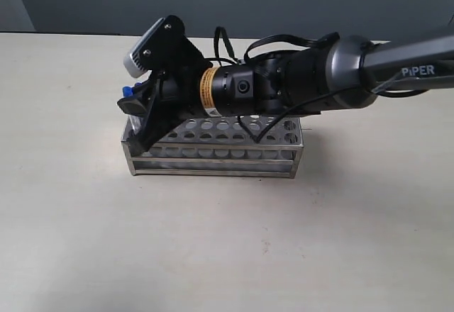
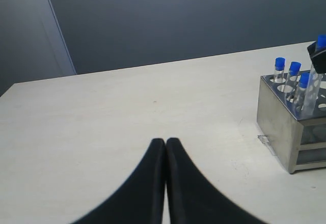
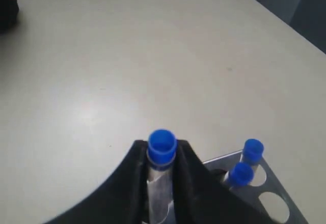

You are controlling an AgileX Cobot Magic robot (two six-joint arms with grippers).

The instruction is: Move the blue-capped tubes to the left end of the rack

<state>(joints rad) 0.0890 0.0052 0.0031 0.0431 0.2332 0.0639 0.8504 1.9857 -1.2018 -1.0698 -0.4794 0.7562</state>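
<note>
Steel rack, round-holed, sits under right gripper pinching clear blue-capped tube, possibly seated; left gripper pressed together.

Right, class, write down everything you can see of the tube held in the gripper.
The tube is thin, clear plastic with a bright blue cap. The right gripper pinches it just under the cap, black fingers on both sides. It leans slightly over the end of the steel rack, beside three matching tubes; whether its foot sits in a hole is unclear.
</note>
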